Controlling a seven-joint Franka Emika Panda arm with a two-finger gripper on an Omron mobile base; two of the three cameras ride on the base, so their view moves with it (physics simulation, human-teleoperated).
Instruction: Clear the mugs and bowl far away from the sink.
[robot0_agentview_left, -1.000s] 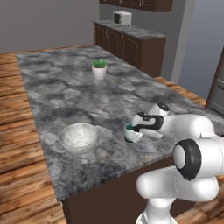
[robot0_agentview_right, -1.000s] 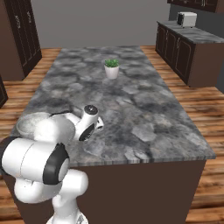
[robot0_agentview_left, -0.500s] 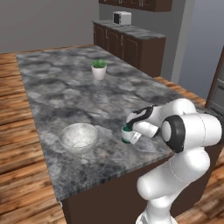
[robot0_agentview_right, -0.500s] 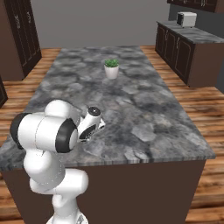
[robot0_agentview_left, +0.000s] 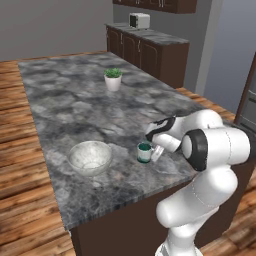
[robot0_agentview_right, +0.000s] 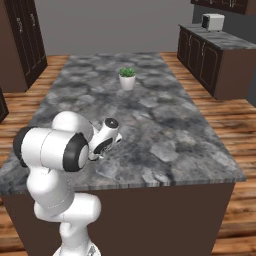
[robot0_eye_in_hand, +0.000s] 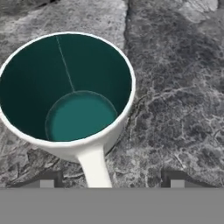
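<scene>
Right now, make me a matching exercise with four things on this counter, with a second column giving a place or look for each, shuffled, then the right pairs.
Things:
1. mug
2. bowl
3. plant pot
4. claw

Descriptions:
A. far down the counter, holding green leaves
B. wide, shallow and pale, left of the mug in the left base view
C. white outside, dark teal inside, standing upright
D. low at the mug's side, above the counter

Pairs: 1-C, 2-B, 3-A, 4-D

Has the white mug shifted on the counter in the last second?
Yes. The white mug has shifted a little toward the bowl as the arm swung.
</scene>
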